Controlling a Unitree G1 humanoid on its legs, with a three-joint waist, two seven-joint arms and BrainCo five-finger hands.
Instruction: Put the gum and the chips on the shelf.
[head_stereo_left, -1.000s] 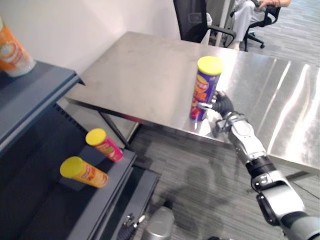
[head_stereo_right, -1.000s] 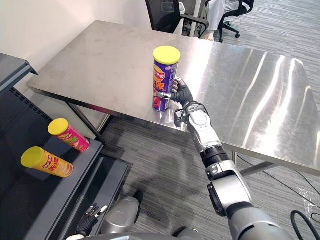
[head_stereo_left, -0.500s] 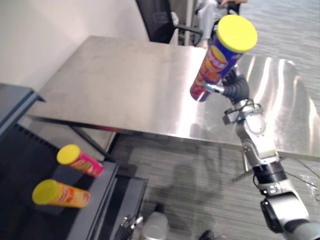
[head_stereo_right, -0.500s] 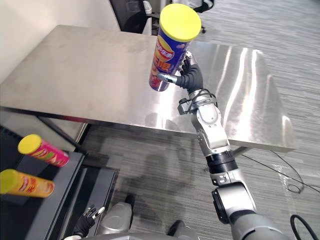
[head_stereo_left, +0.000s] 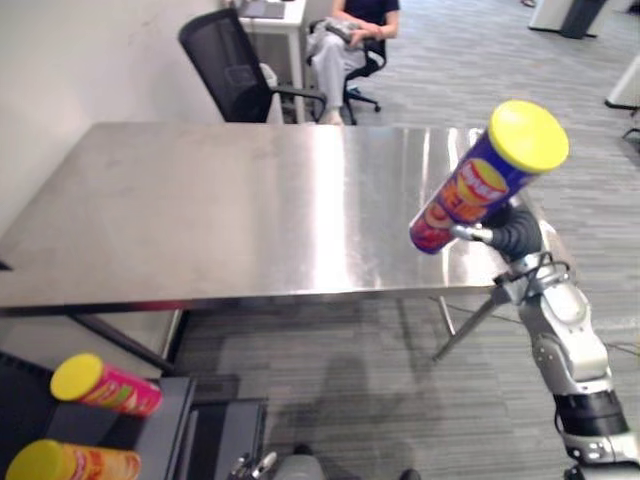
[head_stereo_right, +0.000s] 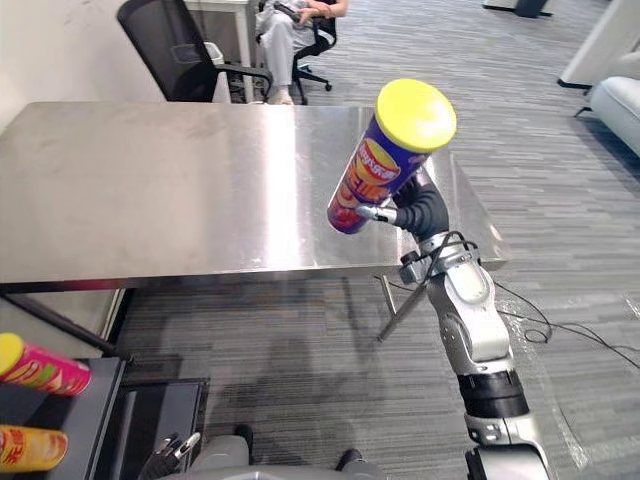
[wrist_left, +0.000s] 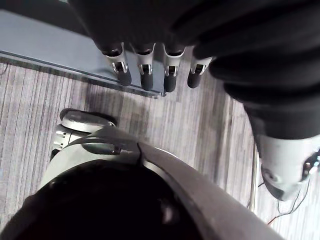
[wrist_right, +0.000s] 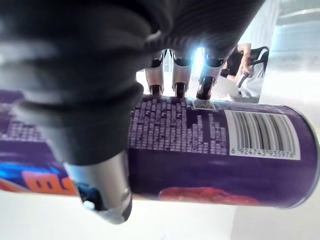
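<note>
Low near shelf (head_stereo_left: 168, 438): left hand (wrist_left: 146, 75) idle, fingers straight, empty. On shelf: two cans (head_stereo_left: 105, 385) lying loose. Higher, over worktop (head_stereo_left: 200, 220) end: right hand (head_stereo_left: 512, 228), fingers (wrist_right: 177, 75) curled round chips (head_stereo_left: 480, 185), gripped near base, tilted, top-heavy. Could slip or swing out during carry; could knock lying cans rolling.

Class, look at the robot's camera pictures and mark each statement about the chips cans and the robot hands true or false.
1. The right robot hand holds the purple chips can tilted. True.
2. That can's lid is red. False: it is yellow.
3. A pink can and an orange can lie on the shelf. True.
4. The left robot hand grips a can. False: its fingers are straight and hold nothing.
</note>
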